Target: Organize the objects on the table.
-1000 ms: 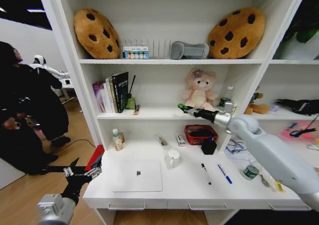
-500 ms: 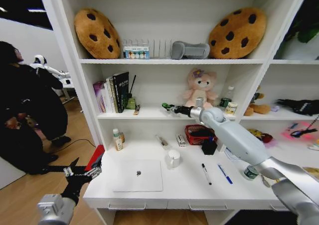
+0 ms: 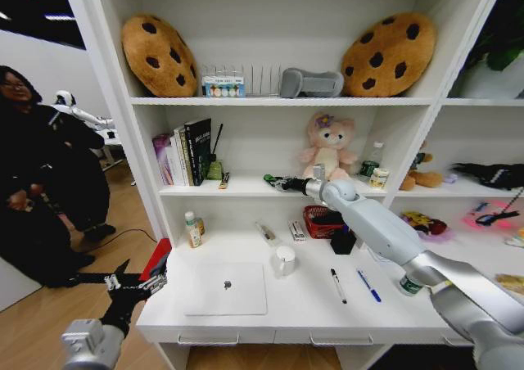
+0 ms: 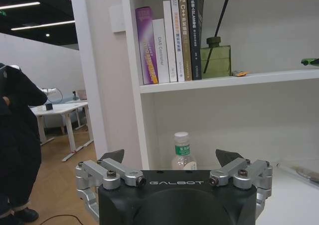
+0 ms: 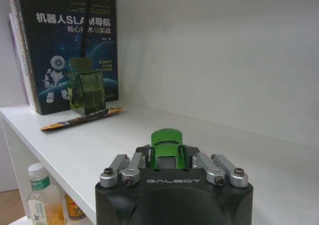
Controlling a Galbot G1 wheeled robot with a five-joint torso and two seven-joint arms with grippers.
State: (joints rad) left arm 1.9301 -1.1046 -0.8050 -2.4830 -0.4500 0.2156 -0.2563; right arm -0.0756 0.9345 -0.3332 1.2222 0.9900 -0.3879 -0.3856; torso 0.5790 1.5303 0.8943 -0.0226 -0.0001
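**Over the middle shelf: the green car, held out for placing**

Above the middle shelf [image 3: 246,188], the right hand [image 3: 270,179] is pinched on the tiny green toy car [image 5: 168,148], its fingers narrow against the car's flanks. In the right wrist view the car's long axis runs straight out from the hand, nose pointing along the shelf toward the green diffuser bottle [image 5: 86,88] and the row of books [image 3: 182,152]. The car looks to be just above the shelf board, not resting on it, though the gap is hard to judge. So the coming move turns on a short drop: the bare shelf lies directly beneath the hand.

Down on the bench [image 3: 409,317] the silver laptop [image 3: 225,289] lies flat near the front edge, with the black marker [image 3: 337,285] and blue pen [image 3: 368,286] side by side to its right. The left hand [image 3: 131,283] hangs parked off the bench's left end, fingers spread wide and empty
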